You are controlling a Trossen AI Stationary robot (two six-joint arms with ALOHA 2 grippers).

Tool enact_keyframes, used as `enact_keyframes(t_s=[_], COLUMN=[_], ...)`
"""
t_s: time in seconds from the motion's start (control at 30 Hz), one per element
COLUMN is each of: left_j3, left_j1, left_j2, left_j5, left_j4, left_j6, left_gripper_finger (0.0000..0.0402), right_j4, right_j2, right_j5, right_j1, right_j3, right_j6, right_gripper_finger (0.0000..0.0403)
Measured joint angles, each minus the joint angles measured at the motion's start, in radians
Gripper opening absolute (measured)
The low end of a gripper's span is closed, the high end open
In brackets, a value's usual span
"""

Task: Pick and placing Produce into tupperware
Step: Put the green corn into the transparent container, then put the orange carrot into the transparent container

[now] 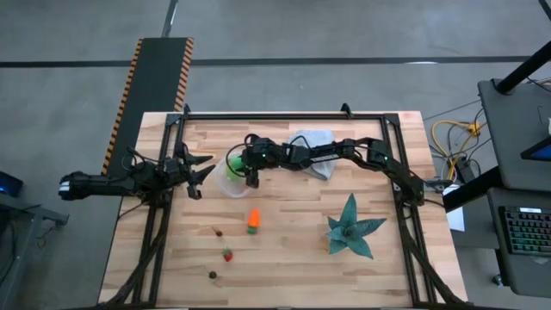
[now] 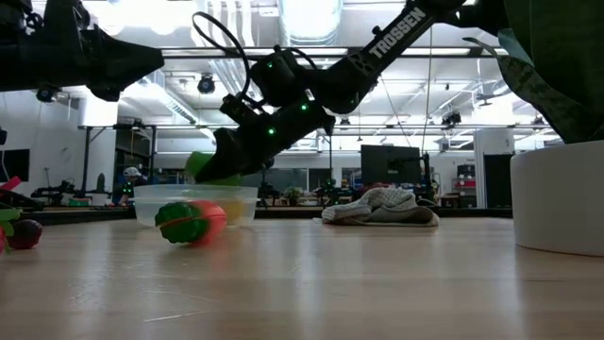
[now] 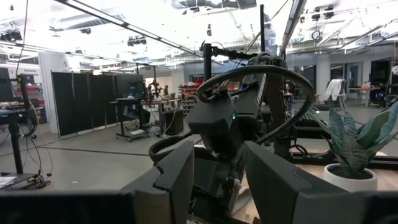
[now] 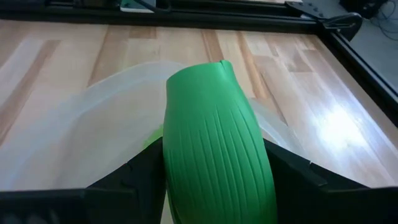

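From above: right claw [image 1: 238, 165] reaching across the table [image 1: 293, 250] to the tupperware [image 1: 231, 182], opening around a green piece [image 1: 234, 159] right over the tub's rim. Left claw [image 1: 200, 175] just beside the tub on its left, fingers part open, holding nothing. Grey cloth [image 1: 313, 143] under the right arm, to the right of the tub. Nearer the front edge, loose produce: an orange carrot [image 1: 253, 220], a small dark piece [image 1: 219, 231], a red strawberry [image 1: 227, 254], another dark piece [image 1: 212, 275]. Teal spiky plant [image 1: 350, 228] off to the right.

From table height: right claw [image 2: 219, 162] coming down at a slant, green piece [image 2: 204, 166] at its tip just above the clear tub [image 2: 193, 201]. Red-and-green fruit [image 2: 191, 222] lying on the table in front of the tub (touching it or not, cannot tell). Cloth [image 2: 379, 207] farther back to the right.

Left wrist: own claw [image 3: 217, 171] open, two dark fingers [image 3: 178, 174] apart with nothing between, the right arm beyond them.

Right wrist: ribbed green piece [image 4: 214, 155] between the dark fingers [image 4: 292, 180], translucent tub [image 4: 81, 130] directly beyond it.
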Motion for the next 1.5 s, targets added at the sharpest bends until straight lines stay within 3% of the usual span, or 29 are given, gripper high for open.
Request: enact_keyframes(t_s=[0.3,0.8,1.5], left_j3=[0.000,0.000,0.000], left_j1=[0.000,0.000,0.000], left_j2=[0.000,0.002,0.002], left_j5=[0.000,0.000,0.001], left_j4=[0.000,-0.003,-0.002], left_j6=[0.000,0.000,0.000], left_gripper_finger=[0.0126,0.0126,0.0126], right_j4=[-0.008,-0.006,-0.063], right_j2=[0.000,0.000,-0.164], right_j5=[-0.012,-0.035,-0.062], right_j1=[0.000,0.002,0.042], right_j3=[0.000,0.000,0.000], right_j6=[0.006,0.024,-0.066], right_gripper_finger=[0.0218,0.0297,0.0276])
